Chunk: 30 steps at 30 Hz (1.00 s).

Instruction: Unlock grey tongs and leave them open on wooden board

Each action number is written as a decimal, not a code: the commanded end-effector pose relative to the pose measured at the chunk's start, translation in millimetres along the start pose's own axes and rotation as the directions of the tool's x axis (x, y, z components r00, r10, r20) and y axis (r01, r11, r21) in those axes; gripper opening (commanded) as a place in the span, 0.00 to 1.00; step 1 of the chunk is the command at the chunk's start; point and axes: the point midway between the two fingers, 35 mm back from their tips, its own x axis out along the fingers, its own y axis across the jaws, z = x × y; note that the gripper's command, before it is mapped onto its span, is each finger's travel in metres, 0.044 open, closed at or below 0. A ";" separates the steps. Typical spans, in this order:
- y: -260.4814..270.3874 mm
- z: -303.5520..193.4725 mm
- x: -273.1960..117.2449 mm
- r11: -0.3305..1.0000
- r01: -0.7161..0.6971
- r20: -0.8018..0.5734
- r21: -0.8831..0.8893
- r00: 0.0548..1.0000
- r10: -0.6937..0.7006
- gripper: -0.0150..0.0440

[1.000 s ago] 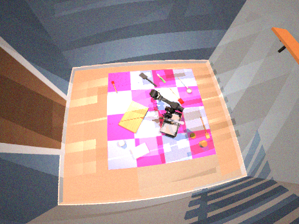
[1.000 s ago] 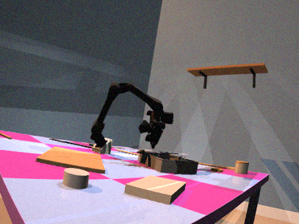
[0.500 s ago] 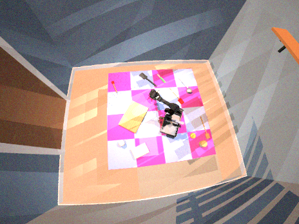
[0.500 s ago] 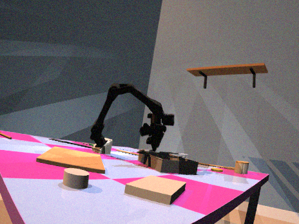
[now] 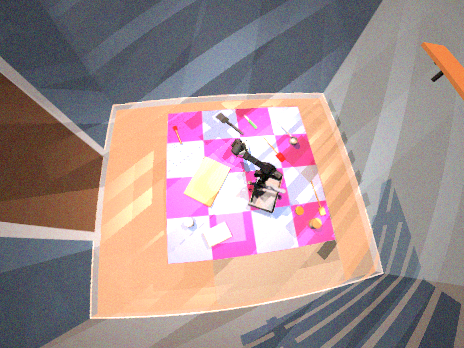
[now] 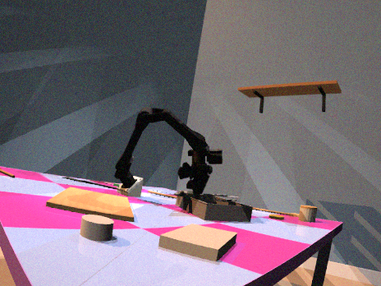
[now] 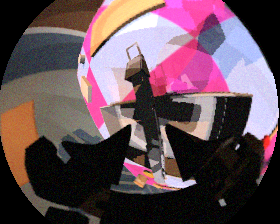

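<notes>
The grey tongs (image 5: 274, 190) (image 6: 228, 196) (image 7: 143, 95) lie across the dark-walled roasting tin (image 5: 262, 208) (image 6: 227, 213) (image 7: 240, 107). Their hinge end, with a wire loop, sticks out past the rim on the side towards the wooden board (image 5: 207, 181) (image 6: 90, 202) (image 7: 118, 20). My gripper (image 6: 198, 192) (image 7: 148, 126) is open and points down, low at the tin. In the wrist view the tongs run through the gap between its two fingertips, with space on both sides. Whether the fingertips reach down beside the arms is hidden. The arms look close together.
A grey cylinder (image 5: 188, 222) (image 6: 97, 228) and a tan block (image 5: 218, 234) (image 6: 197, 240) stand at the front left. A yellow cylinder (image 5: 315, 223) (image 6: 308, 214) and a yellow disc (image 5: 299, 210) (image 6: 276, 217) are right of the tin. A dark spatula (image 5: 223, 118) lies behind.
</notes>
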 end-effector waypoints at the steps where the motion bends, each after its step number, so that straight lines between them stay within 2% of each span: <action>1: -1.7 2.7 8.6 1.000 -0.004 0.008 -0.015 1.000 0.004 0.69; 22: -0.8 6.6 37.6 1.000 -0.010 0.016 -0.014 1.000 0.011 0.69; 25: 1.3 3.9 34.2 1.000 -0.006 0.009 0.001 1.000 0.006 0.56; 30: 1.3 3.9 34.2 1.000 -0.006 0.009 0.001 1.000 0.006 0.50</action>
